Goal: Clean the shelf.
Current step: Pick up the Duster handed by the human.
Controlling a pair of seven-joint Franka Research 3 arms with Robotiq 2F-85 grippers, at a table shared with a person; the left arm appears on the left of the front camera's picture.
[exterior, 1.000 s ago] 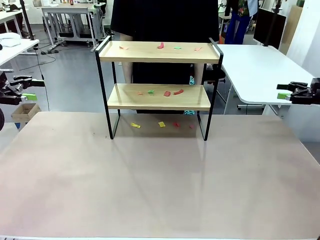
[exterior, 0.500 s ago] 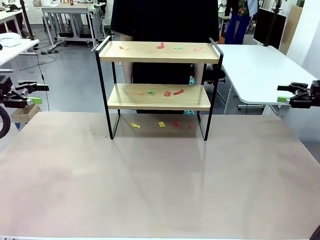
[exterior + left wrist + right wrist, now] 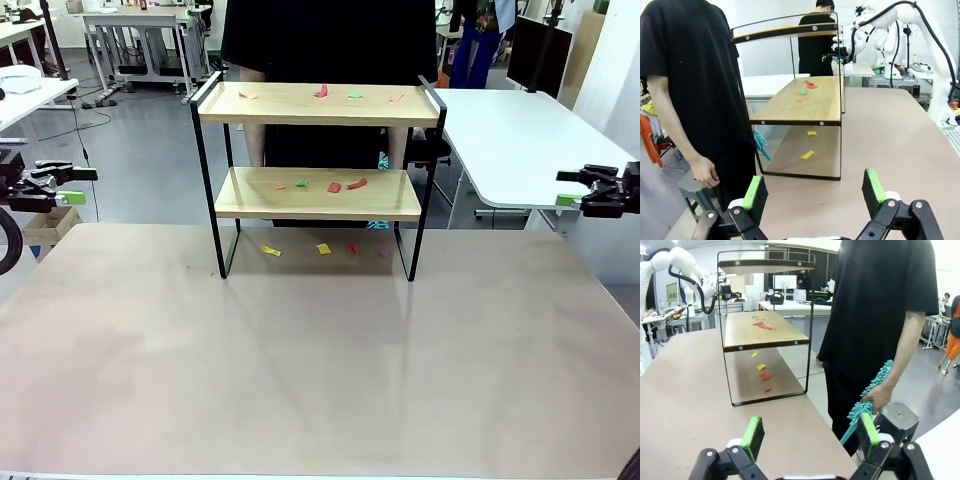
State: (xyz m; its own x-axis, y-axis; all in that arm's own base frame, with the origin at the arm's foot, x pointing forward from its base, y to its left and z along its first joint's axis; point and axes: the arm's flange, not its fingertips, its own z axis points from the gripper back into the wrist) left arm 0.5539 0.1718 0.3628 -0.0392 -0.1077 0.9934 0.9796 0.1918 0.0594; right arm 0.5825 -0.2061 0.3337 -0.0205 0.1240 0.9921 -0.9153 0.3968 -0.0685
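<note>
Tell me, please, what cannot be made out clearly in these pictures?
- Front view: the top edge cuts off the person; the shelf hides most of the teal duster.
- Left wrist view: the top board is seen from below, so what lies on it is mostly hidden.
- Front view: the coloured scraps are too small to tell their material.

A grey floor (image 3: 140, 160) is seen beyond the pale work table (image 3: 320, 380); a white side table (image 3: 520, 140) is set at the right; metal-legged benches (image 3: 140, 40) are ranged at the far left; a cardboard box (image 3: 46, 223) is placed on the floor.
</note>
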